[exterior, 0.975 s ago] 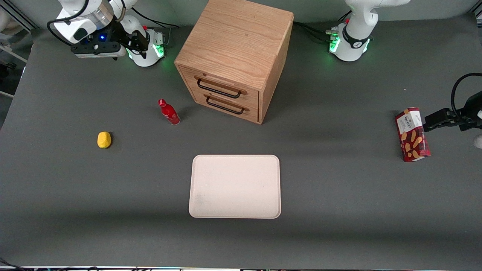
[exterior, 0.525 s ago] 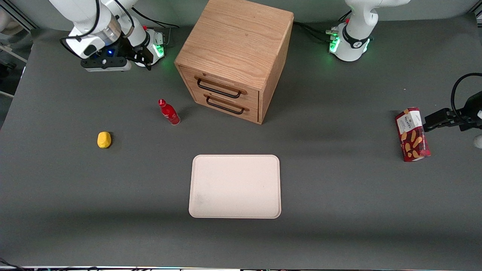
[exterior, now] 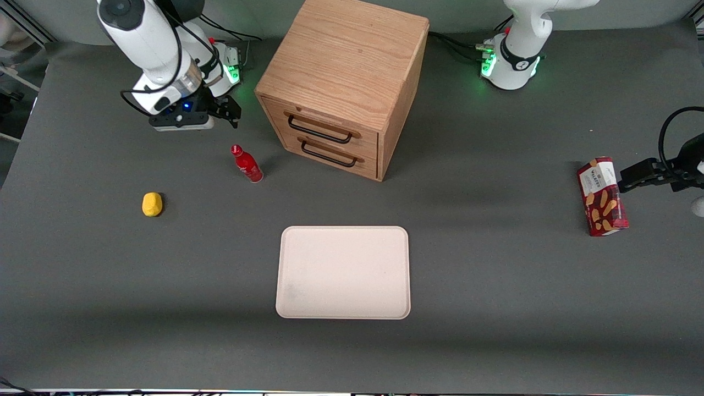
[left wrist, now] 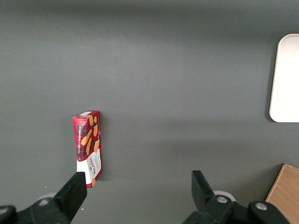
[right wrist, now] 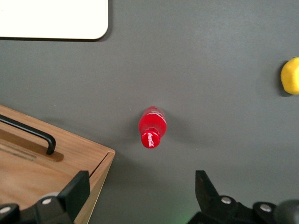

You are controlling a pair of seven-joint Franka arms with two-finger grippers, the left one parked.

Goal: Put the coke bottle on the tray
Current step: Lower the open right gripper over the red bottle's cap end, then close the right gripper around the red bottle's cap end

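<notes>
Reaching for the coke bottle (exterior: pixel 247 164) is the step I am working on, and the gripper (exterior: pixel 230 111) is hanging above the table with its fingers spread wide and nothing between them, farther from the front camera than the bottle and near the working arm's base. The bottle is standing on the worktop, toward the working arm's end and closer to the far edge than the near one, just beside the front corner of the wooden cabinet (exterior: pixel 344 82) without touching it. To do this well, I am judging that I should centre the spread fingers over the red cap (right wrist: pixel 150 140), come straight down and close on the body below the narrow neck, keeping clear of the cabinet. The bottle is upright: its long axis is running vertically, cap pointing up toward the wrist camera. The tray (exterior: pixel 344 273) is lying bare near the middle of the near edge, well apart from the bottle.
</notes>
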